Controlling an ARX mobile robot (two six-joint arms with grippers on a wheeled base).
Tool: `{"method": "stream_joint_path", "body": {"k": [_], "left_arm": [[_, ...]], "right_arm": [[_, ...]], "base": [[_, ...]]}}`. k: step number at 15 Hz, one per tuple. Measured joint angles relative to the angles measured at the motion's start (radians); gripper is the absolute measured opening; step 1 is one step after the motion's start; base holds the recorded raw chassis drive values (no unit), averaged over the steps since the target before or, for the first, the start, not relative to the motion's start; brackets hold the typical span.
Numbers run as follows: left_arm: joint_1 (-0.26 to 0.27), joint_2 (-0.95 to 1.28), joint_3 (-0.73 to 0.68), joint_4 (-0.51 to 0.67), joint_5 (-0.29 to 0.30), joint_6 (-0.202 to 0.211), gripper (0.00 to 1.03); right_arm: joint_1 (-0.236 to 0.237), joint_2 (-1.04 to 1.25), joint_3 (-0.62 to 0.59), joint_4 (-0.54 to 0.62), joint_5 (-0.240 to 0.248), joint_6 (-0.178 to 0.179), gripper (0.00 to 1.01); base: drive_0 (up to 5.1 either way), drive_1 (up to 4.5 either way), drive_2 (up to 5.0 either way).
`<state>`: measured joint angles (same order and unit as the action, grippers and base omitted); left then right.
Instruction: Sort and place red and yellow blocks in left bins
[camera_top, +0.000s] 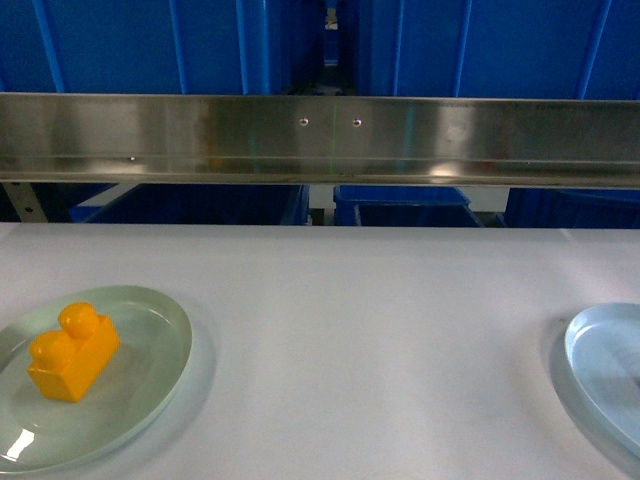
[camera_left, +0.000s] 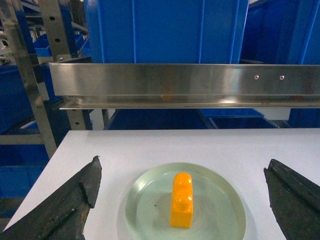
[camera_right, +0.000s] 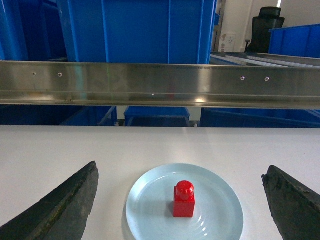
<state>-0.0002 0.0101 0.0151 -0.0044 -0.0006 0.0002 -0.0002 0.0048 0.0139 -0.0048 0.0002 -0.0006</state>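
Ahead of my left gripper's (camera_left: 182, 200) wide-spread fingers, the orange-yellow two-stud plastic brick (camera_left: 182, 200) lies on its pale-green plate (camera_left: 225, 200); the red one-stud brick (camera_right: 184, 199) sits likewise ahead of the right gripper's (camera_right: 182, 200) wide fingers. Glossy plastic could slip when pinched.

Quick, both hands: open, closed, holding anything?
Left hand: open, empty, fingers spread, the yellow block ahead of them.
Right hand: open, empty, the red block sits ahead of its fingers, untouched.

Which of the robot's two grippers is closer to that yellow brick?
Left. The left gripper is open, facing the yellow brick on its green plate; the right gripper is facing the red brick.
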Motion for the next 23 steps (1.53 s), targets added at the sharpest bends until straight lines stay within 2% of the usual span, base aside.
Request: {"method": "stream_joint_path", "body": {"k": [23], "left_arm": [[0.0,0.0,0.0,0.0,0.0,0.0,0.98]], "right_arm": [[0.0,0.0,0.0,0.0,0.0,0.0,0.98]], "base": [[0.0,0.0,0.0]]}}
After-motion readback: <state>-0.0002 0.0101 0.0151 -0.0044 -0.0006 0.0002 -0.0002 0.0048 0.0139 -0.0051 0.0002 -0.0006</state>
